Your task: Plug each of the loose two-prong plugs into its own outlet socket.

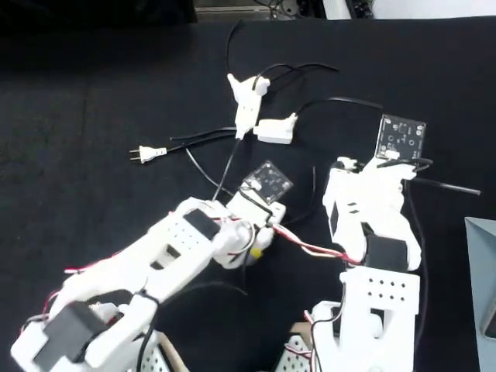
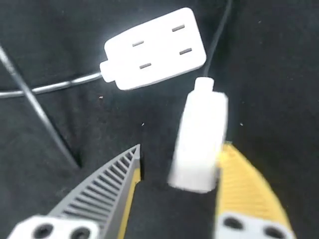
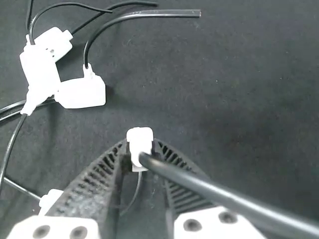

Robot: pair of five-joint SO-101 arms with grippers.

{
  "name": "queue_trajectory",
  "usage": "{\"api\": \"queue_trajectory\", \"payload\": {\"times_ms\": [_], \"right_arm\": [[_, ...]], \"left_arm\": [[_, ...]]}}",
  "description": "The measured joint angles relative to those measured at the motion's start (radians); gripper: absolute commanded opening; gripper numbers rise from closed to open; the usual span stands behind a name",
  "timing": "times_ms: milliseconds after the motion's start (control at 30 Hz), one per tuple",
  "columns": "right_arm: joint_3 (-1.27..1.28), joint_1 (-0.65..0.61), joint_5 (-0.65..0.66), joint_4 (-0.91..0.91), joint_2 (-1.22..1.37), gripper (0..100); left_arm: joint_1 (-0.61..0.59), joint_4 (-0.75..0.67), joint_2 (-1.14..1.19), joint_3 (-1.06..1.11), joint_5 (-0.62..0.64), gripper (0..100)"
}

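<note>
Outlet sockets [image 1: 246,108], white and bunched together, lie on the black table [image 1: 93,93] toward twelve o'clock from its middle in the high view. One loose two-prong plug [image 1: 147,153] lies apart from them, at about eight o'clock from the bunch. Its prongs point to nine o'clock, and neither arm touches it.

The left arm [image 1: 155,256] comes in from seven o'clock and ends near the table's middle, just short of the sockets. In its wrist view the left gripper [image 2: 179,149] has its jaws spread. A white connector block [image 2: 199,134] on a black lead [image 2: 217,37] rests against the yellow finger [image 2: 244,189]. The grey ribbed finger [image 2: 107,191] is apart from the block. Whether this block is a plug or a socket cannot be told. Beyond it a white socket with two pairs of slots [image 2: 154,50] lies flat, slots up, near the block but not touching it.

The right arm [image 1: 372,232] stands at four o'clock. The right gripper [image 3: 142,149] is clamped on a small white plug [image 3: 139,139], whose black cable [image 3: 224,191] runs back past the wrist. In the high view this held plug is well apart from the outlet sockets, which lie at about ten o'clock from it.
</note>
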Motion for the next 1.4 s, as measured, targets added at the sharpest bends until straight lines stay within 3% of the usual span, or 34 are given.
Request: {"api": "queue_trajectory", "payload": {"times_ms": [233, 567, 667, 900, 1100, 1267, 1400], "right_arm": [[0.0, 0.0, 0.0, 0.0, 0.0, 1.2], [0.014, 0.0, 0.0, 0.0, 0.0, 1.2], [0.014, 0.0, 0.0, 0.0, 0.0, 1.2], [0.014, 0.0, 0.0, 0.0, 0.0, 1.2], [0.017, -0.063, 0.0, 0.038, 0.0, 1.2], [0.017, -0.101, 0.0, 0.072, 0.0, 1.2], [0.017, -0.18, 0.0, 0.095, 0.0, 1.2]], "left_arm": [[0.009, -0.032, 0.023, -0.002, 0.0, 5], [0.003, 0.301, -0.319, -0.002, 0.0, 5], [-0.032, 0.351, -0.433, 0.011, -0.02, 10], [-0.146, 0.338, -0.546, 0.232, -0.068, 11], [-0.252, 0.21, -0.551, 0.368, -0.146, 13], [-0.316, 0.21, -0.565, 0.381, -0.175, 22], [-0.42, 0.242, -0.565, 0.338, -0.176, 24]]}}
